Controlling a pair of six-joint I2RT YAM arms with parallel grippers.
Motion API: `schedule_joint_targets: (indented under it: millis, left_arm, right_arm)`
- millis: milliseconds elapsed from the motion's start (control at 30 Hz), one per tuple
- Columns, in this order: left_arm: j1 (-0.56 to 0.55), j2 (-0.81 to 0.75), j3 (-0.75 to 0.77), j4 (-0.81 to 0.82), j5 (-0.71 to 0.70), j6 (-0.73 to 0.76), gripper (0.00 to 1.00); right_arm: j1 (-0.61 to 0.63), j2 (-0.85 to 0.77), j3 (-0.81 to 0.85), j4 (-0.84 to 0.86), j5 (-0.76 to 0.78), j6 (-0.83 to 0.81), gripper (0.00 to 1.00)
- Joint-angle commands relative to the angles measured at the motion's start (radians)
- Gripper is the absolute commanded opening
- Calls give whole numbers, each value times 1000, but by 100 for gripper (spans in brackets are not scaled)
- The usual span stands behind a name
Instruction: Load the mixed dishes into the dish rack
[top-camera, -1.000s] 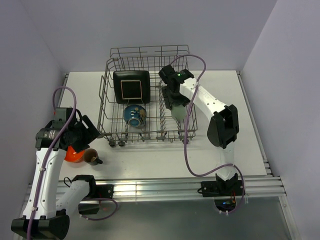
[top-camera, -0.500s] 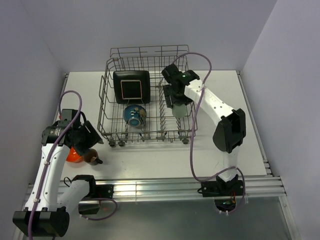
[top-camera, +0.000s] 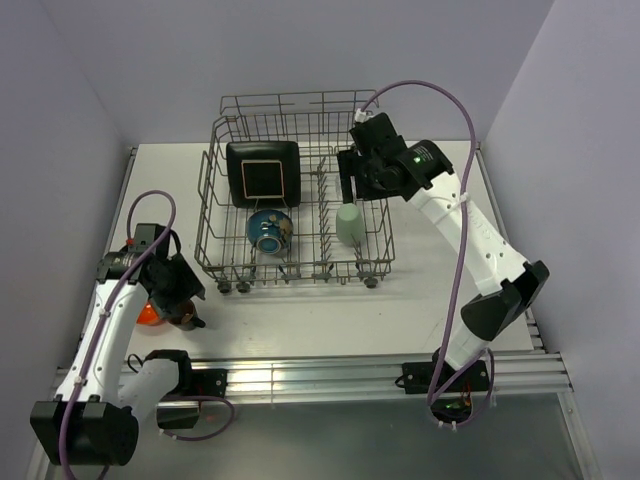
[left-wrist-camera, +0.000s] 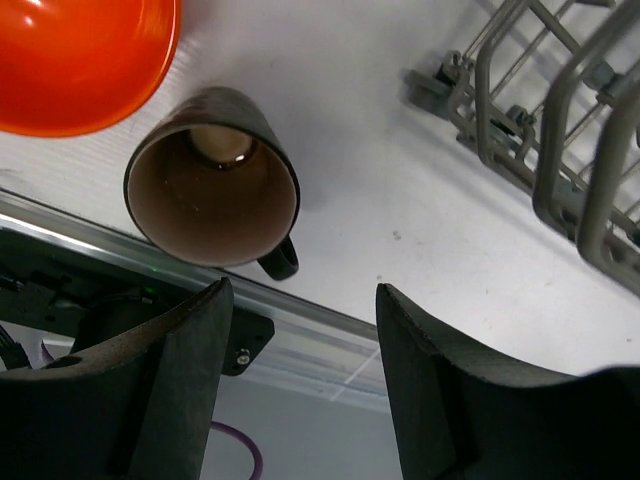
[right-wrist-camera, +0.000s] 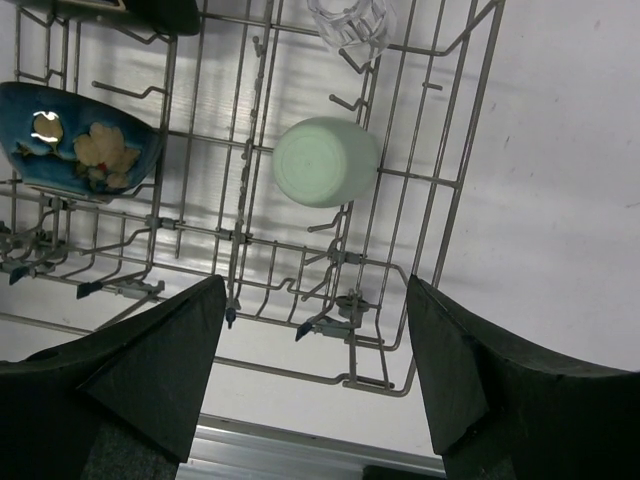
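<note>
The grey wire dish rack (top-camera: 298, 97) holds the black square plate (top-camera: 263, 175), the blue bowl (top-camera: 268, 230) and the pale green cup (top-camera: 348, 224). The cup stands bottom up among the tines. My right gripper (top-camera: 365, 180) is open and empty above the rack's right side. Its wrist view shows the cup (right-wrist-camera: 325, 160), the blue bowl (right-wrist-camera: 80, 140) and the clear glass (right-wrist-camera: 350, 22) inside the rack (right-wrist-camera: 300, 373). My left gripper (top-camera: 170, 285) is open just above the dark brown mug (top-camera: 184, 317) and the orange bowl (top-camera: 146, 314). The mug (left-wrist-camera: 213, 193) stands upright on the table beside the bowl (left-wrist-camera: 80, 55).
The rack's near left corner with its small wheels (left-wrist-camera: 553, 160) is to the right of the mug. The metal rail at the table's near edge (top-camera: 330, 370) runs just below the mug. White walls close the table on the left, back and right.
My right gripper has let go of the pale green cup and drawn up and back to the right. My left gripper has come down closer to the mug.
</note>
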Motion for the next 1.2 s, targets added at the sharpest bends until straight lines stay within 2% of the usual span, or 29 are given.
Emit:
schedule_joint_targets:
  millis: [0,133,400,700,800,900,1000,1067,1167]
  left_arm:
    - [1,19,-23,65,-39,15,65]
    - [1,46,-63,120,-29,7,65]
    - [-36,129,-126,205,-53,-11,54]
    - [-102,194,-129,191,-73,-23,44]
    - [-128,218,-129,181,-76,-30,29]
    - [-137,223,-127,177,-76,-31,25]
    - [-150,208,-129,165,-75,-34,17]
    - [-159,182,-129,141,-44,-39,1]
    - [-185,96,-101,93,25,-62,0]
  right_arm:
    - [3,-10,-24,-5,-2,-2,80]
    - [3,-34,-28,1,-25,-14,80]
    - [3,-151,-114,55,-47,-37,80]
    - [-4,-260,-203,84,-29,-41,80]
    - [-6,-277,-191,83,-18,-48,79]
    - [-4,-291,-177,75,-7,-49,79]
    - [-4,-306,-173,74,-7,-45,79]
    - [-6,-311,-170,64,-12,-42,79]
    - [-6,-311,-163,49,-35,-35,79]
